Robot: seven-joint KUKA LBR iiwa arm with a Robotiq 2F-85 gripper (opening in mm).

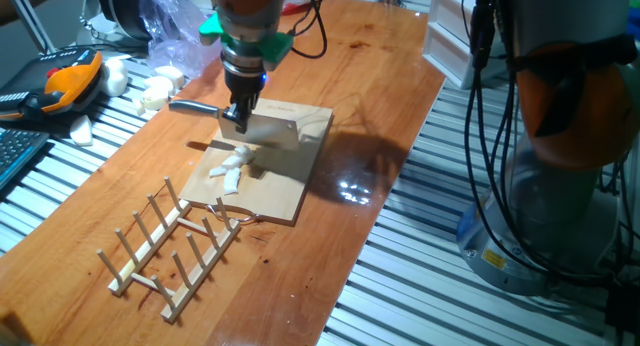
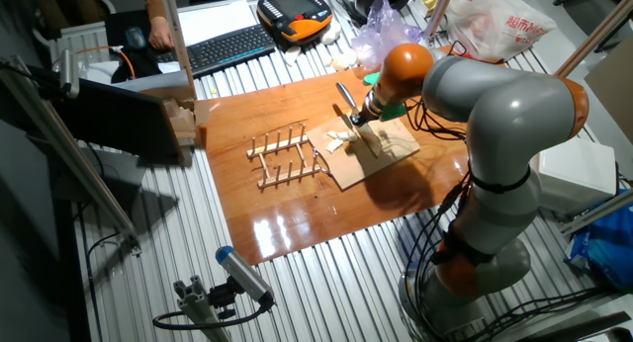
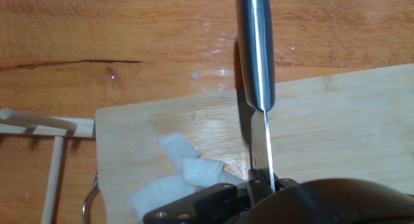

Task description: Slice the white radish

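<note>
The white radish (image 1: pixel 232 168) lies as several pale slivers on the left part of the wooden board (image 1: pixel 295 181). My gripper (image 1: pixel 237 114) stands just above them, shut on a knife (image 1: pixel 270 133) whose steel handle (image 1: pixel 195 107) points left. In the hand view the knife's blade (image 3: pixel 262 143) runs edge-down over the board (image 3: pixel 336 127), with the radish pieces (image 3: pixel 187 172) just left of it. The other fixed view shows my gripper (image 2: pixel 358 120) over the board (image 2: pixel 388 144) and the radish slivers (image 2: pixel 339 139).
A wooden dish rack (image 1: pixel 170 248) lies on the table just in front of the board's near left corner. Larger white lumps (image 1: pixel 155 91), a plastic bag (image 1: pixel 175 31) and an orange pendant (image 1: pixel 65 81) sit at the back left. The tabletop's right edge (image 1: pixel 390 196) drops to metal slats.
</note>
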